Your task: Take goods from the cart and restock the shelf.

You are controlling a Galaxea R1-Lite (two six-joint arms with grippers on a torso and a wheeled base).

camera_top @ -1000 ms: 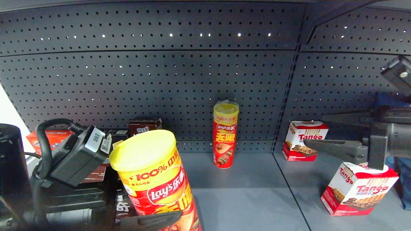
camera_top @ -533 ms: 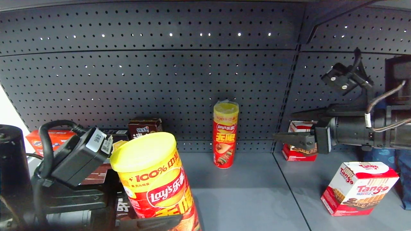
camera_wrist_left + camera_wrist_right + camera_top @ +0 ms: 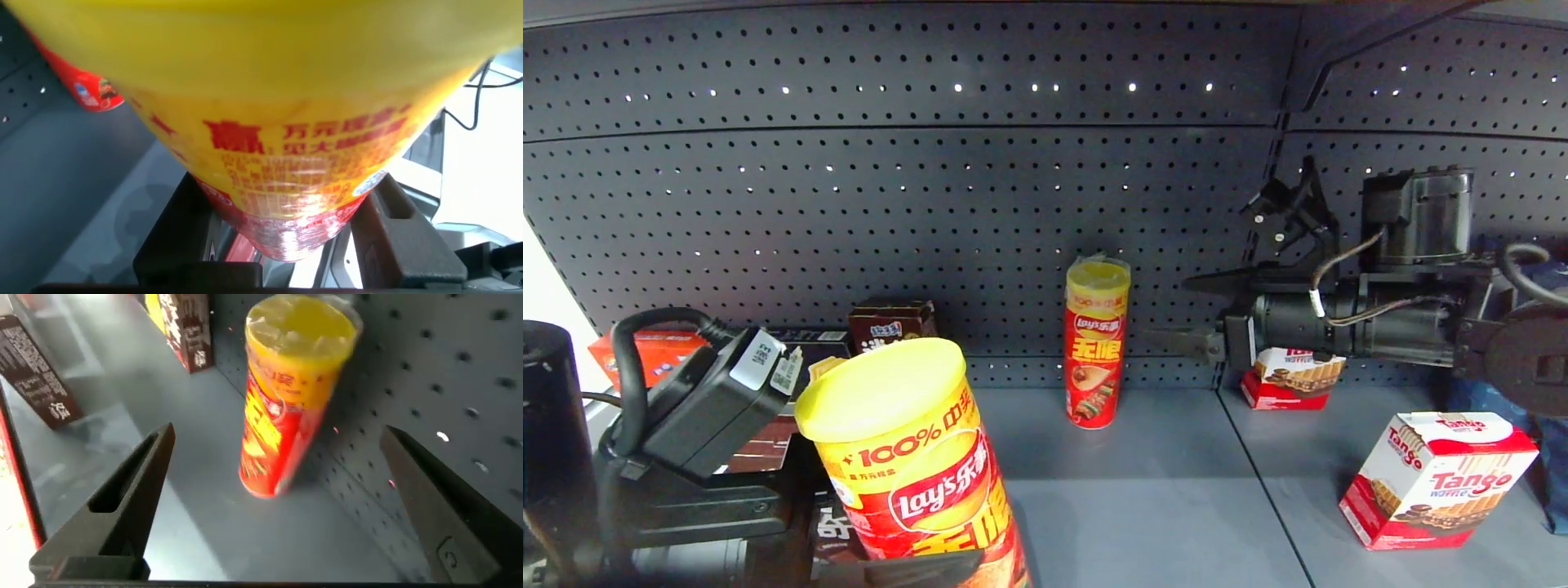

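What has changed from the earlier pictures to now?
The right gripper, open, moved from above the front wafer box leftward toward the standing chip can. The left gripper kept its hold on the other chip can; nothing else moved.

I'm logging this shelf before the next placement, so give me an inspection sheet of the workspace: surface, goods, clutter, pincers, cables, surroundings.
Surface: grey shelf, flat, with a seam right of centre.
Job's things: held can at the front left, tilted; back can upright against the rear; near wafer box and far wafer box on the right.
Clutter: brown box and orange box at the left rear.
Grippers: left pincer shut on the held can; right pincer open, pointed at the back can, not touching it.
Cables: black cable looped over the left wrist; thin cable along the right arm.
Surroundings: pegboard behind the shelf.
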